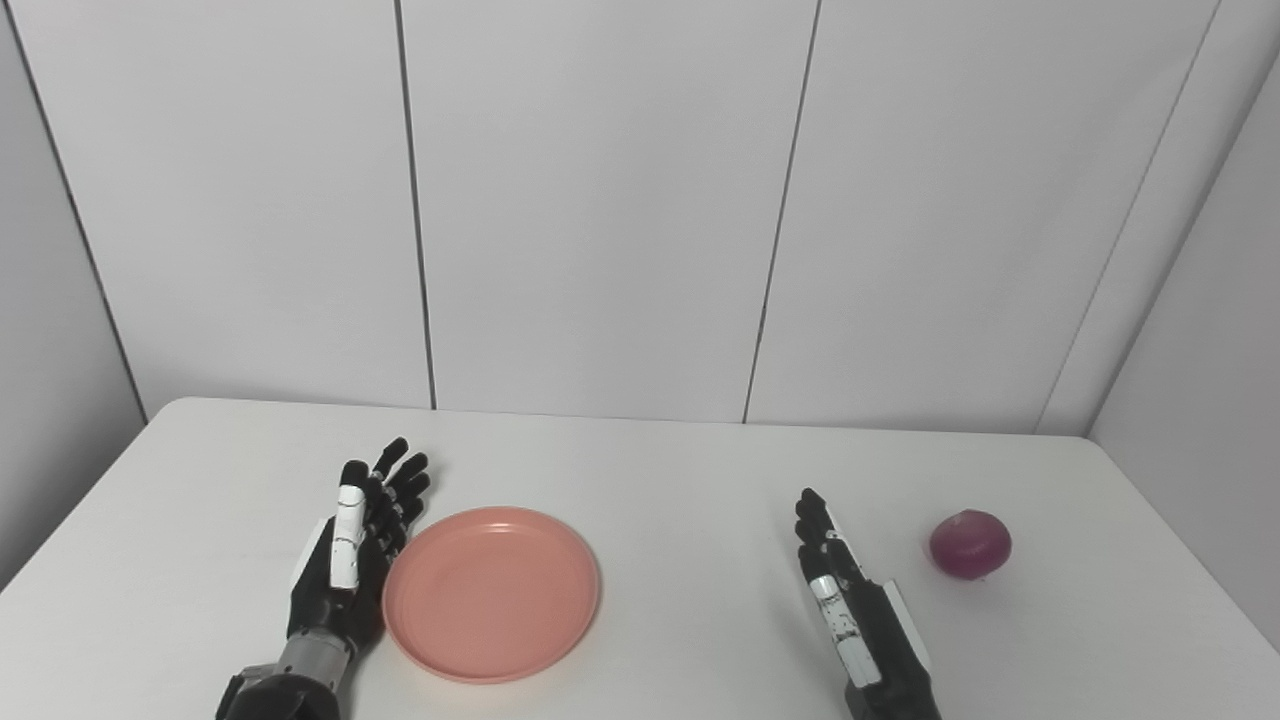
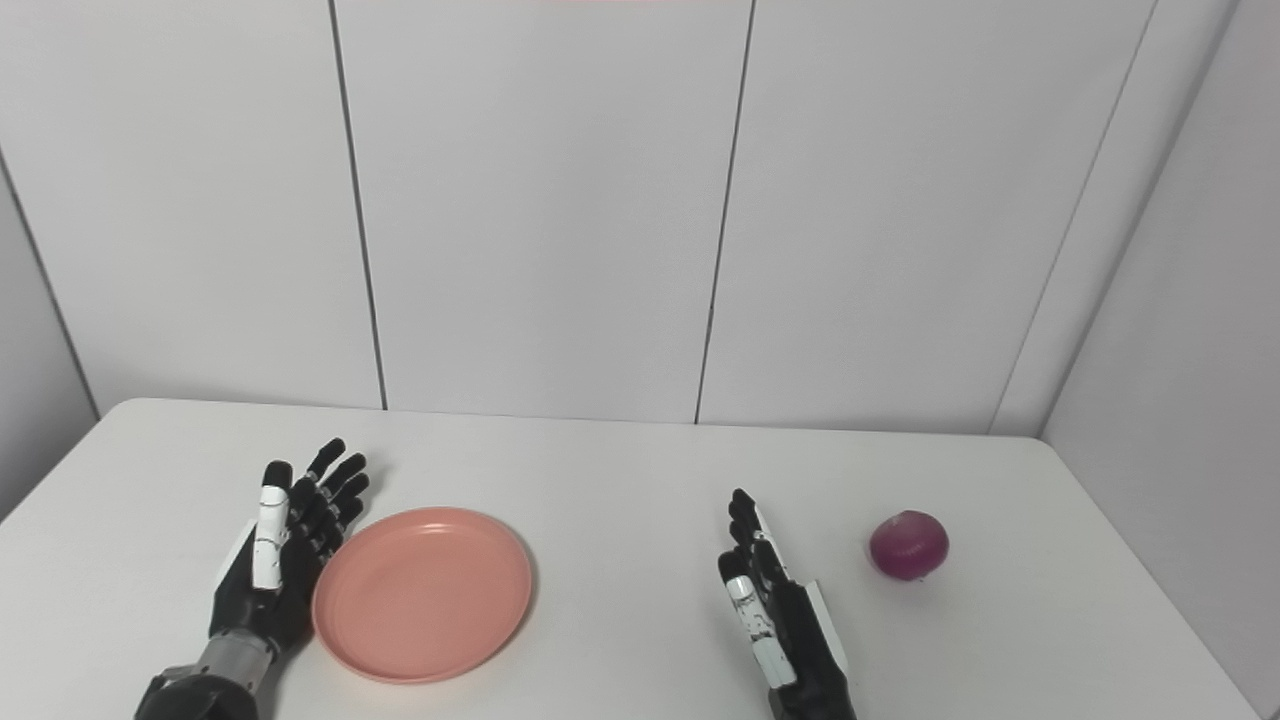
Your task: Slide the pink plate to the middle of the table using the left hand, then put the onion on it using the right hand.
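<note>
While both of my arms reach in over the white table, neither one is carrying anything. My left hand stands on its edge with the palm turned inward, fingers stretched out and a little spread, pointing away from me toward the paneled wall. Just off its palm side lies the pink plate, flat on the tabletop with nothing on it; its left rim sits right against the lower part of my hand, so close that I cannot tell from these views whether we actually touch. The plate is to the inside of my left hand, between it and my other hand, though nearer the left one.

My right hand is likewise released, upright on its edge, fingers straight and held close together, aimed forward. It grasps nothing. Bare tabletop separates it from the plate on its inner side.

On the outer side of my right hand, slightly ahead of the knuckles, sits the onion, a round purple-red bulb resting on the table by itself. It is near that hand but clearly apart from it, with open table between, and it lies well away from the plate, with my right hand standing between the two.
</note>
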